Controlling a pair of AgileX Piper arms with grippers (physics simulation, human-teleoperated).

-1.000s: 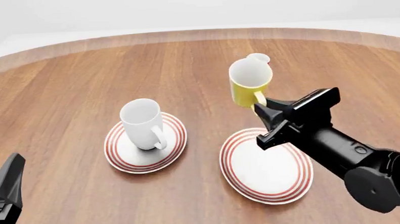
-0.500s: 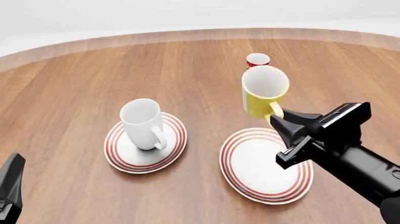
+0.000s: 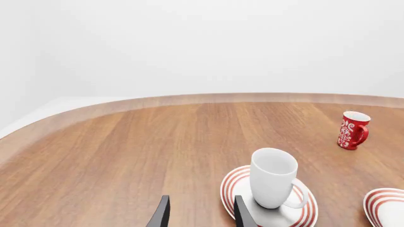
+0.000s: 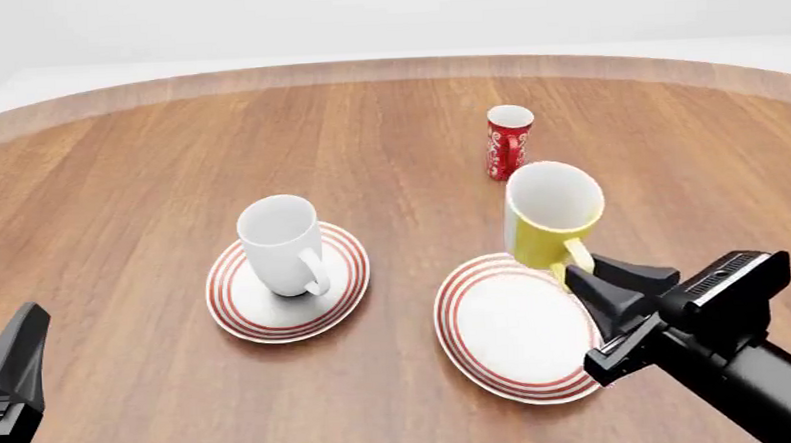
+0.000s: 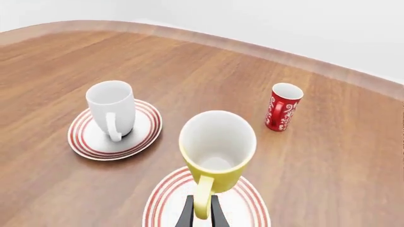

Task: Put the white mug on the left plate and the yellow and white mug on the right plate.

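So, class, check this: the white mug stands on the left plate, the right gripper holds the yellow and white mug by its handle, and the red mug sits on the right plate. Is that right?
One part is wrong. The red mug stands on the bare table, beyond the right plate, as the front view shows. The rest holds: the white mug stands on the left plate, and the right gripper holds the yellow and white mug by its handle.

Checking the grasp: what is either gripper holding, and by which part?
The right gripper holds the yellow and white mug by its handle; the left gripper holds nothing.
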